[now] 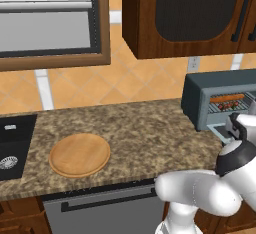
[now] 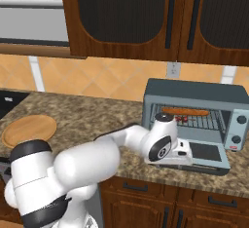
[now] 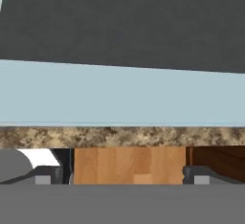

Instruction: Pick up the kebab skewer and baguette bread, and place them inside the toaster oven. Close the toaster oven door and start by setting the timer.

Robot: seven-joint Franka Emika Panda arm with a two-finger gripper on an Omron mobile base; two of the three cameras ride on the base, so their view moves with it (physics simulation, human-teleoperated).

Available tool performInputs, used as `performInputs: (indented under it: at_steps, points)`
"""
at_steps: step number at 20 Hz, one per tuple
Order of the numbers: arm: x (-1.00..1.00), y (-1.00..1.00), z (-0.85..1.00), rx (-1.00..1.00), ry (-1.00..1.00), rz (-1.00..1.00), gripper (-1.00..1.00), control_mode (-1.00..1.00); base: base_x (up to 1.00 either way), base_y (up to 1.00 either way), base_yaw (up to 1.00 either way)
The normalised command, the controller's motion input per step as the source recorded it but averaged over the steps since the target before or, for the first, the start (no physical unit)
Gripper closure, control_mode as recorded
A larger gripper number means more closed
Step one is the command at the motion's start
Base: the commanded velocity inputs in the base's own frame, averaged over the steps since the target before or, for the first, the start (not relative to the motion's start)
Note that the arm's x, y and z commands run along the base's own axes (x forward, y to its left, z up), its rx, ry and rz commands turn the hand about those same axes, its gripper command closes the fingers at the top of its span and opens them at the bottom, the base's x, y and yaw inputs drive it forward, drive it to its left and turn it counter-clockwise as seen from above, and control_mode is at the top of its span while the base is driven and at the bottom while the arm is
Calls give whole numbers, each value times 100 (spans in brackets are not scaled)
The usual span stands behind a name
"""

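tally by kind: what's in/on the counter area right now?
Food in the oven: 2, baguette and skewer
Appliances: 1, toaster oven, door down
Wooden boards: 1, round board
Sinks: 1, sink
Total: 5

Showing speckled brown stone-like surface [image 1: 140, 128], matt. Presenting toaster oven [image 2: 194, 93] casing as smooth blue-grey metal, wire rack [image 2: 194, 120] metallic. Appearing smooth light wood on round board [image 1: 80, 154]; dark polished wood on cabinets [image 2: 146, 22].

The light is even and bright, with no strong shadows or glare; all pictures are rendered, slightly soft.
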Motion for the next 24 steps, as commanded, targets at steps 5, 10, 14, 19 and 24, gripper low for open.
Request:
performInputs:
  at_steps: [5,10,14,19,24]
  points:
    - [1,-4,-16,0,10,3,-100,-100,0,0,0]
    - [0,-3,-30,1,1,-2,-100,-100,0,0,0]
    - [0,0,-28,1,0,-10,-100,-100,0,0,0]
    - [1,0,-27,1,-1,-13,-100,-100,0,0,0]
    - [23,0,-16,1,-11,-13,-100,-100,0,0,0]
